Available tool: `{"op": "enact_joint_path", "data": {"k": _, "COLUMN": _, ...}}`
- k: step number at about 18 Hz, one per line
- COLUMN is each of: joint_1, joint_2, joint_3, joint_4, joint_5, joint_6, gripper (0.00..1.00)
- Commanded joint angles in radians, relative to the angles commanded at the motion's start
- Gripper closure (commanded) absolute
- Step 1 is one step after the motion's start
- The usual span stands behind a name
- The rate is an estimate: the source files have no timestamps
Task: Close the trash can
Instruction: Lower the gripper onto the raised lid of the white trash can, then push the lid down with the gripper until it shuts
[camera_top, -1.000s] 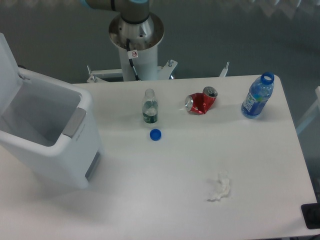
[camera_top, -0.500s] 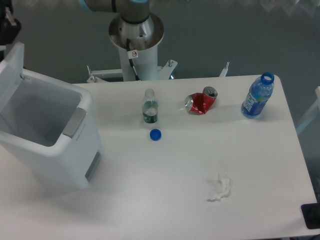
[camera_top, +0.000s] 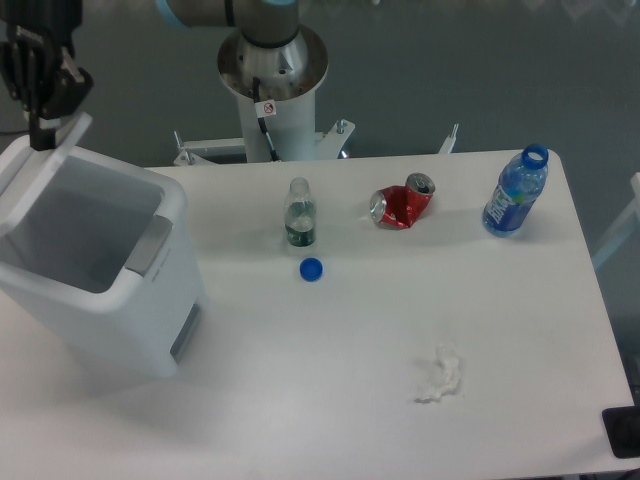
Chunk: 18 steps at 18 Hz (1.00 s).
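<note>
The trash can (camera_top: 120, 300) is a large white boxy bin at the left of the table, open, with a grey latch panel (camera_top: 150, 245) on its front rim. Its hinged white lid (camera_top: 28, 172) stands at the back left and leans forward over the opening. My gripper (camera_top: 38, 135) is at the top left, fingers pointing down, with the tips against the lid's raised upper edge. The fingers look closed together and hold nothing.
On the table stand a small clear bottle (camera_top: 299, 213), a loose blue cap (camera_top: 311, 269), a crushed red can (camera_top: 401, 204), a blue bottle (camera_top: 515, 192) at the far right, and a crumpled tissue (camera_top: 440, 375). The robot base (camera_top: 272, 75) is behind the table.
My gripper has come into view from the upper left and moved right and down onto the lid. The lid has tipped forward from nearly upright to leaning over the bin.
</note>
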Motion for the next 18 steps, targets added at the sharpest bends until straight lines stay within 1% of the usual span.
{"op": "enact_joint_path", "data": {"k": 3, "joint_1": 0.017, "joint_2": -0.003, "joint_3": -0.005, "joint_4": 0.003, "joint_5": 0.000, "joint_6": 0.002, "gripper": 1.00}}
{"op": "enact_joint_path", "data": {"k": 8, "joint_1": 0.046, "joint_2": -0.015, "joint_3": -0.040, "joint_4": 0.005, "joint_5": -0.002, "joint_6": 0.003, "gripper": 1.00}}
{"op": "enact_joint_path", "data": {"k": 18, "joint_1": 0.046, "joint_2": -0.066, "joint_3": -0.040, "joint_4": 0.025, "joint_5": -0.002, "joint_6": 0.002, "gripper": 1.00}}
